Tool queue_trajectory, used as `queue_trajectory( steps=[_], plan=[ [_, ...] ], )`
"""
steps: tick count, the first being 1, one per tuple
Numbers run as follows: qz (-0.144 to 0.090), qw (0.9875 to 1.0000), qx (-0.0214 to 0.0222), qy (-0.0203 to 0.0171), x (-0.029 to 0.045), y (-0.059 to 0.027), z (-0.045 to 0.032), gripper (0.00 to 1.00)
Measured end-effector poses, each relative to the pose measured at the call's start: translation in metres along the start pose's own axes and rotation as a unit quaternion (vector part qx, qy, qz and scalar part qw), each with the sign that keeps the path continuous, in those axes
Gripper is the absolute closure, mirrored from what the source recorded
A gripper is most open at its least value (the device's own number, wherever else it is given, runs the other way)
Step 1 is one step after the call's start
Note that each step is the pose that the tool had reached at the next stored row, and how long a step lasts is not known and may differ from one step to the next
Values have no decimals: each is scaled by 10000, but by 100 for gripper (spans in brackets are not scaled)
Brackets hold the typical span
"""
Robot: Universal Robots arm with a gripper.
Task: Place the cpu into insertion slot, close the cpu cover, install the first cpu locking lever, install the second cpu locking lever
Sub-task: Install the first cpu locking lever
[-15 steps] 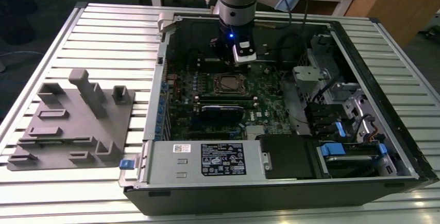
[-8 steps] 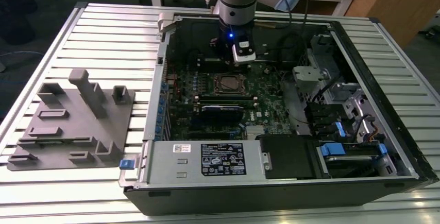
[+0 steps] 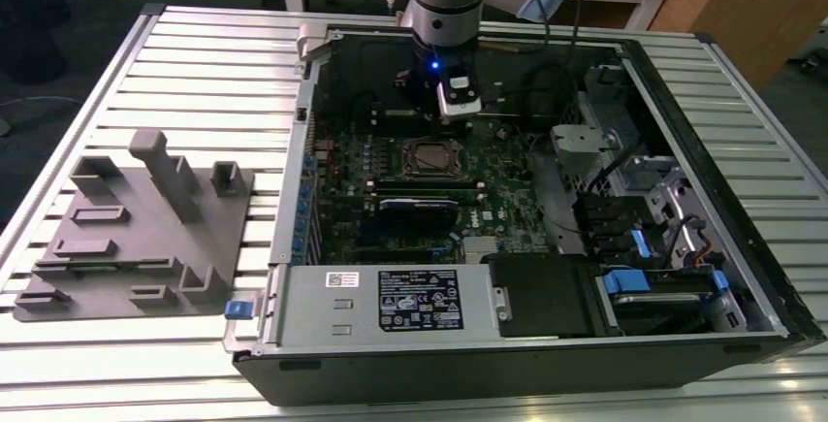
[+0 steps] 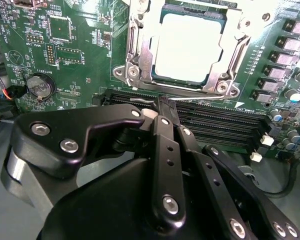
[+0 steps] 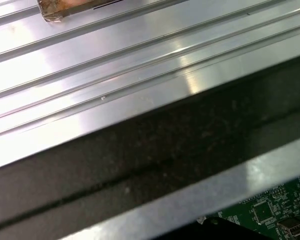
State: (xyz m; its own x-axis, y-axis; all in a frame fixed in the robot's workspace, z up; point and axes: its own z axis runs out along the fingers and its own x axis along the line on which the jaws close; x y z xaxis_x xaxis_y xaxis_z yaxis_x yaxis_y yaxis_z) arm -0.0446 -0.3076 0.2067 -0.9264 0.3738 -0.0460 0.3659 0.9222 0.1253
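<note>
The cpu (image 4: pixel 187 47) was seen seated in the insertion slot (image 4: pixel 134 74), just beyond the hand (image 4: pixel 163 103), whose fingers were closed on nothing visible.

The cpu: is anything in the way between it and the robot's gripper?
Nothing visible is. In the second wrist view the cpu already sits in the insertion slot, with the cpu cover framing its edges, and the gripper hovers close beside it.
</note>
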Motion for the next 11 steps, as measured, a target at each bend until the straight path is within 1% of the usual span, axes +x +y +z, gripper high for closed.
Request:
queue_trajectory(
  steps=[6, 11],
  plan=[
    [2, 10000, 5, -5, 1, -1, 6, 89],
    [3, 10000, 50, -35, 2, -4, 22, 89]
  ],
)
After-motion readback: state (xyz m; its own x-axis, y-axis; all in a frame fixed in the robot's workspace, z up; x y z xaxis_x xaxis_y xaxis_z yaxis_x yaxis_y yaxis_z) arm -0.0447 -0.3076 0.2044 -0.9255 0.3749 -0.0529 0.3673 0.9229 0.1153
